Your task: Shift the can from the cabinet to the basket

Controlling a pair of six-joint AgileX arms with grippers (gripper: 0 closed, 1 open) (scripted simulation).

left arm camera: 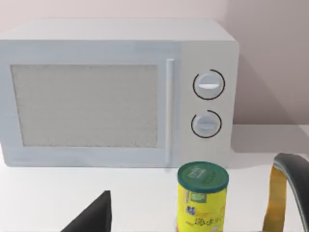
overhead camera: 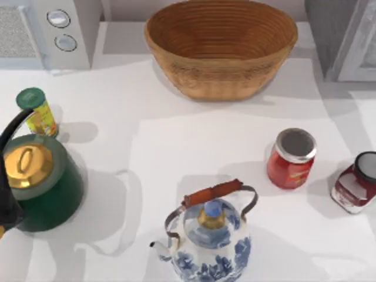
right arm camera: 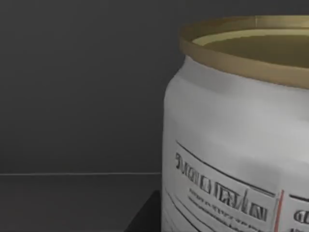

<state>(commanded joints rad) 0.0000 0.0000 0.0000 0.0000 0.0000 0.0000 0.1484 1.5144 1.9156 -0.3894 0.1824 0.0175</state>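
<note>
Step in hand: reach-in for the grasp. The can (right arm camera: 231, 145) stands inside the dark cabinet (right arm camera: 72, 96), close ahead of the right tool. Cannot tell whether that tool is released or clenched. Next, by my judgement: secure the can, withdraw, carry it to the basket (overhead camera: 223, 79). Left tool parked facing the yellow canister (left arm camera: 202, 198).

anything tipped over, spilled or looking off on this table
nothing stands out: the red jar, teapot, green kettle and yellow canister all stand upright on the table, nothing is spilled, and the basket sits level.
</note>
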